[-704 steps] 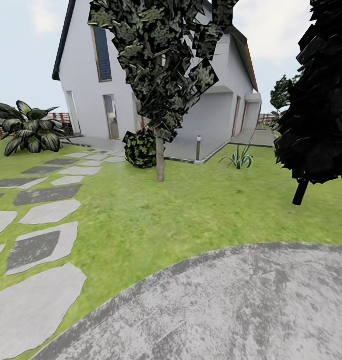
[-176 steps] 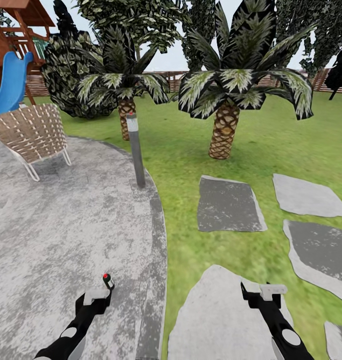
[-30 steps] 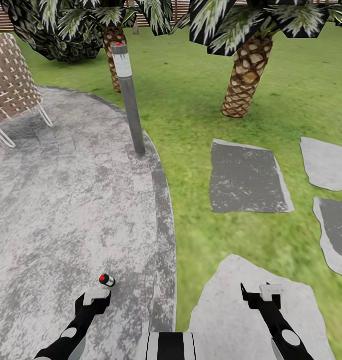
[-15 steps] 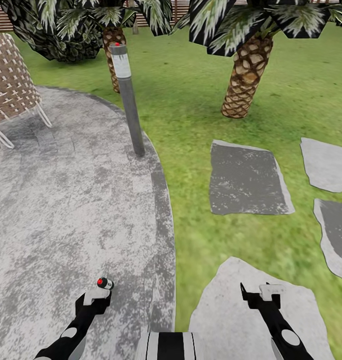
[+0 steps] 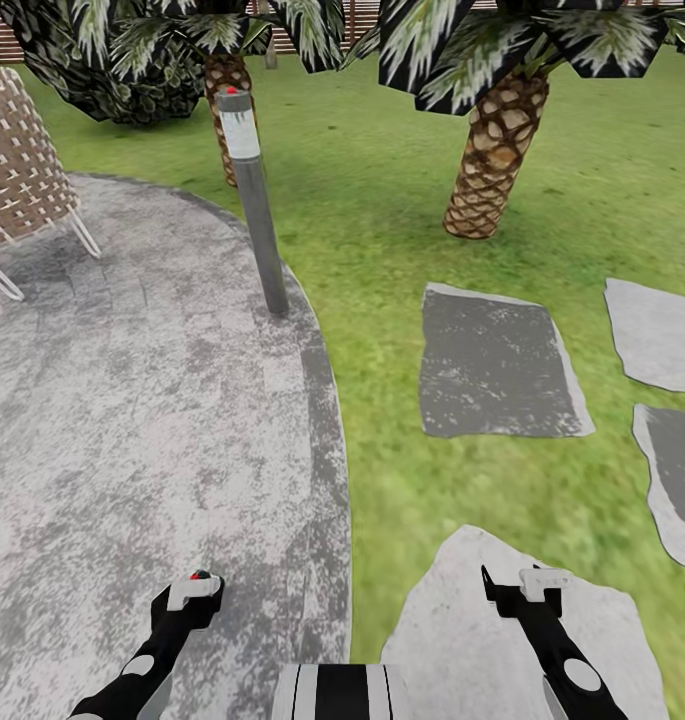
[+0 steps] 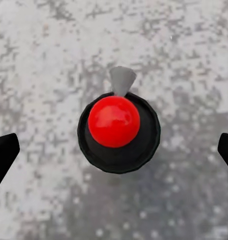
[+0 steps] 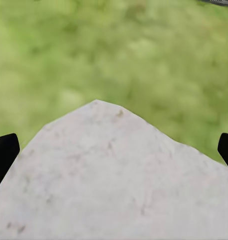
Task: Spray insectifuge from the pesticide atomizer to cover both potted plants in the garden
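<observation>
My left gripper (image 6: 114, 150) over the atomizer (image 6: 117, 131), fingers apart.
Seen end-on: round black body, red tip, on grey patio (image 5: 132, 420). My right gripper (image 5: 525, 580) is apart too.

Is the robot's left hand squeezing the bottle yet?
No. In the left wrist view the bottle stands on the patio between the left hand's wide-open fingers, untouched.

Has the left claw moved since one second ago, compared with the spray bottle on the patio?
Yes. The left claw has advanced toward the spray bottle, which stands on the patio; the claw is now over it, open.
</observation>
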You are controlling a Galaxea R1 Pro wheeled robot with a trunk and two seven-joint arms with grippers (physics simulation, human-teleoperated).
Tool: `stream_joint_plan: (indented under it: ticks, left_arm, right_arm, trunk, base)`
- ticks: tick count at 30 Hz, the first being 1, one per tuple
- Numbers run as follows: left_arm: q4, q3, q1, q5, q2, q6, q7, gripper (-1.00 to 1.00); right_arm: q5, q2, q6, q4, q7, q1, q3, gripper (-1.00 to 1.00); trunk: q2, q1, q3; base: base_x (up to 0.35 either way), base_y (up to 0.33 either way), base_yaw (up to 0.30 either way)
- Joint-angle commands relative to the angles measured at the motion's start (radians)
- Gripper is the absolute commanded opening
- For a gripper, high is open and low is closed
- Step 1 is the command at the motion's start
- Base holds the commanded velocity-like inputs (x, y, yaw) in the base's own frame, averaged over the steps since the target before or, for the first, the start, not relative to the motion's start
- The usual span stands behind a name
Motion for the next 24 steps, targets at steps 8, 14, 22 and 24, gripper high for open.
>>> stream_joint_plan:
  ticks: [8, 14, 22, 24]
  left_arm:
    - [0.001, 0.006, 0.0, -0.004, 0.0, -0.004, -0.002, 1.0]
    - [-0.001, 0.006, 0.008, -0.004, 0.0, -0.008, -0.002, 1.0]
    - [0.001, 0.007, 0.026, -0.005, 0.0, -0.075, -0.003, 1.0]
    - [0.0, 0.007, 0.027, -0.004, 0.0, -0.081, -0.003, 1.0]
  right_arm:
    - [0.001, 0.0, -0.003, 0.001, 0.0, -0.001, 0.0, 1.0]
    - [0.001, 0.0, -0.003, 0.001, 0.0, 0.0, 0.0, 1.0]
    - [0.001, 0.0, -0.003, 0.001, 0.0, 0.0, 0.0, 1.0]
    - [0.001, 0.0, -0.003, 0.001, 0.0, 0.0, 0.0, 1.0]
  trunk:
    - [0.0, 0.0, -0.001]
    - [0.0, 0.0, -0.001]
    - [0.0, 0.0, -0.001]
    - [0.0, 0.0, -0.001]
  base:
    - [0.013, 0.0, 0.0]
    - [0.0, 0.0, 0.0]
    - [0.0, 0.0, 0.0]
    - [0.0, 0.0, 0.0]
